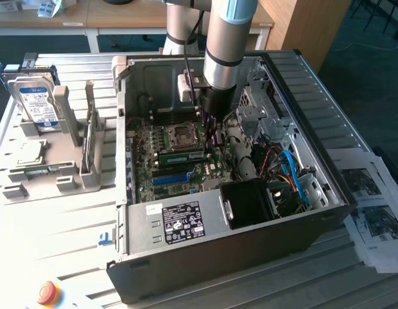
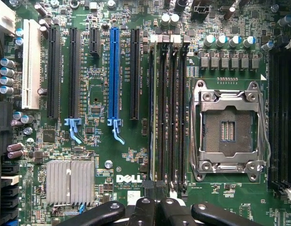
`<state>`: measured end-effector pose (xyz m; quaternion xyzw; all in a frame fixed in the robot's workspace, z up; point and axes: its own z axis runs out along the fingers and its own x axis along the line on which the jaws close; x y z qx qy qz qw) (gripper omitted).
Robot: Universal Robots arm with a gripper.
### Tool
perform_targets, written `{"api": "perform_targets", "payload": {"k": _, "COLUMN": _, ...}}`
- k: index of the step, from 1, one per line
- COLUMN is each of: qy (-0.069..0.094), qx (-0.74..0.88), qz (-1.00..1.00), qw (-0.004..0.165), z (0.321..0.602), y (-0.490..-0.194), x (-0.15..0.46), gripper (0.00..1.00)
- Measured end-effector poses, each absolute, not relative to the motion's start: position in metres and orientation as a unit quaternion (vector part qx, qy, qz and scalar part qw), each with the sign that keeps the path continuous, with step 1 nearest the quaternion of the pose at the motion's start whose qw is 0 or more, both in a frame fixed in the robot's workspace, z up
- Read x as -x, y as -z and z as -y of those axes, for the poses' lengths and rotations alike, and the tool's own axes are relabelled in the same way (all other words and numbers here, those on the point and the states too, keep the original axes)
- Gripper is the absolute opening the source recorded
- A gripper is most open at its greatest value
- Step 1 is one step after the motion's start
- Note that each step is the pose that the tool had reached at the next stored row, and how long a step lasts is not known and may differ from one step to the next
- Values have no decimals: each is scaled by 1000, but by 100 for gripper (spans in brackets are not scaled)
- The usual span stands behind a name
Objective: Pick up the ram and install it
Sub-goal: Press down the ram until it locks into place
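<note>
Exterior view: ram, green stick, on edge in a slot on mobo inside PC case, beside CPU socket. Gripper: fingers closed together, nothing visibly held, tip at ram's end.

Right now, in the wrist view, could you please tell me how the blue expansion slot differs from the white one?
The blue expansion slot is narrow; the white expansion slot is broader. The blue slot ends in a blue latch; the white slot shows none. Both run parallel on the green motherboard.
</note>
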<state>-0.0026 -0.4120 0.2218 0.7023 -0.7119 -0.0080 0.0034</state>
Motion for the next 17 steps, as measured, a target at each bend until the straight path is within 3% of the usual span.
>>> {"api": "perform_targets", "payload": {"k": 17, "qy": 8, "qx": -702, "qz": 712, "qw": 3, "z": 412, "y": -237, "x": 3, "gripper": 10}}
